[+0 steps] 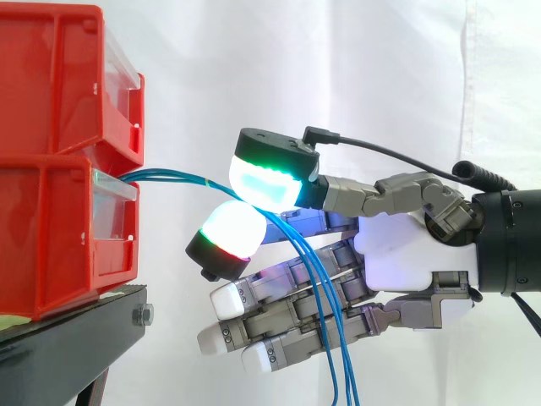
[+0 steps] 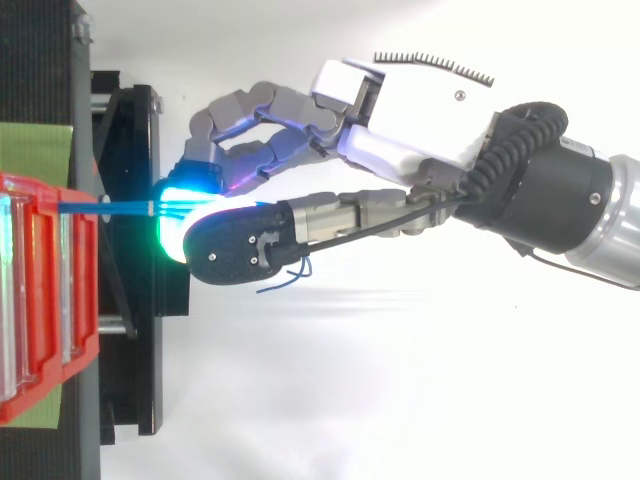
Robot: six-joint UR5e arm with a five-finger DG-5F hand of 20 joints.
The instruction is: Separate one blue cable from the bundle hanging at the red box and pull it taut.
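**Colours around the red bins**

The stacked red plastic bins (image 1: 59,93) have clear, pale front panels (image 1: 114,211). The flat stand (image 1: 76,334) below them is black, with a pale green strip (image 2: 35,150) under the bins. Thin blue cables (image 1: 325,296) leave the bins' front. Beside the bins, the jointed robot hand (image 1: 397,254) is grey and white. One fingertip pad (image 1: 266,182) glows green and cyan, another (image 1: 232,227) white with a red rim. The cloth curtain (image 1: 380,68) behind is plain white.

Bright, even light; white curtain (image 1: 380,68) near blown out; faint shadow below hand (image 2: 420,110) in top view.
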